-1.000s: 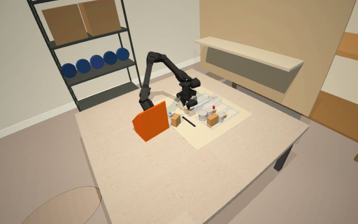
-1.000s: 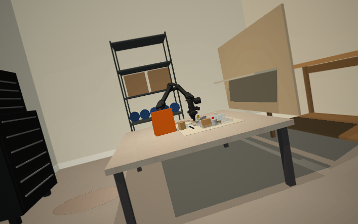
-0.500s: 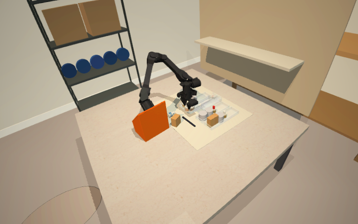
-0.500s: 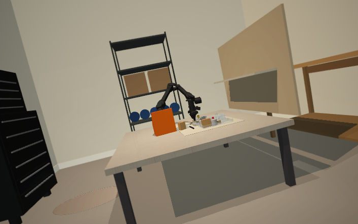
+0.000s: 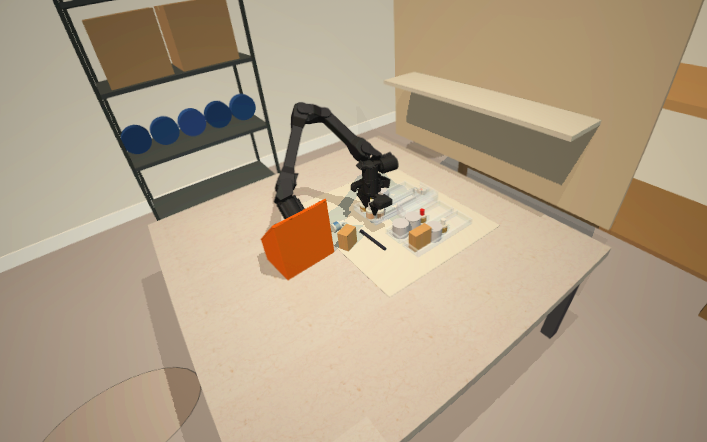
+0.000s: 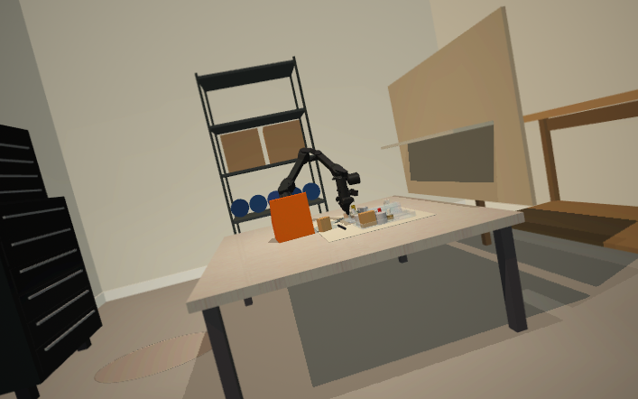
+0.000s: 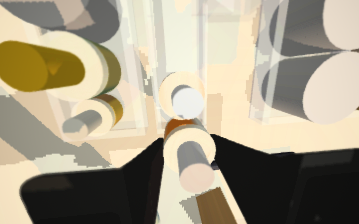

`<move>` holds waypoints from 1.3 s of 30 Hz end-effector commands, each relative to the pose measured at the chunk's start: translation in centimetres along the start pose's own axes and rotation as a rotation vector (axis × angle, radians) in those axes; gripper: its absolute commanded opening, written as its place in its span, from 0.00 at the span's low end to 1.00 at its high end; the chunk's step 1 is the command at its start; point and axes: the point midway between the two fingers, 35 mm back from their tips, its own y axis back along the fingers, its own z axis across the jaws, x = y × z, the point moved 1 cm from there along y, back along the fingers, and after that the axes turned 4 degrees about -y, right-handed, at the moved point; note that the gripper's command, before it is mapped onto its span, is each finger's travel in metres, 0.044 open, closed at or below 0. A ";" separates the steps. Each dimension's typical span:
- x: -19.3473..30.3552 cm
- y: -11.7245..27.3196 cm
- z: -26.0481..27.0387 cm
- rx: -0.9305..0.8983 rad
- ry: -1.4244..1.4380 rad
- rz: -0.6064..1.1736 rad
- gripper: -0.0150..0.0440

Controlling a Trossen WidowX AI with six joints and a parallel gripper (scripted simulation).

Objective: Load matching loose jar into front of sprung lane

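Observation:
My gripper [image 5: 372, 211] [image 6: 346, 212] [image 7: 186, 140] points down at the near end of the clear lanes, shut on a small jar [image 7: 190, 146] with an amber body, cream shoulder and pale cap. A similar jar [image 7: 169, 89] with a cream shoulder and whitish cap stands just beyond it in the middle clear lane [image 7: 177, 30]. In the wrist view the two jars are in line and very close; whether they touch is unclear. The held jar's base, the low front stop and the pusher plate cannot be made out.
Left of the lane in the wrist view are a large yellow-capped jar [image 7: 30, 67] and a small grey-capped one [image 7: 92, 117]. White-topped grey jars [image 7: 337, 87] stand right. An orange block [image 5: 301, 238], cardboard-coloured boxes [image 5: 346, 237] [image 5: 419, 236] and a black rod [image 5: 372, 239] lie nearby.

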 end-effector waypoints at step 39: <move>-2.5 0.8 0.5 -0.005 0.017 -0.025 0.25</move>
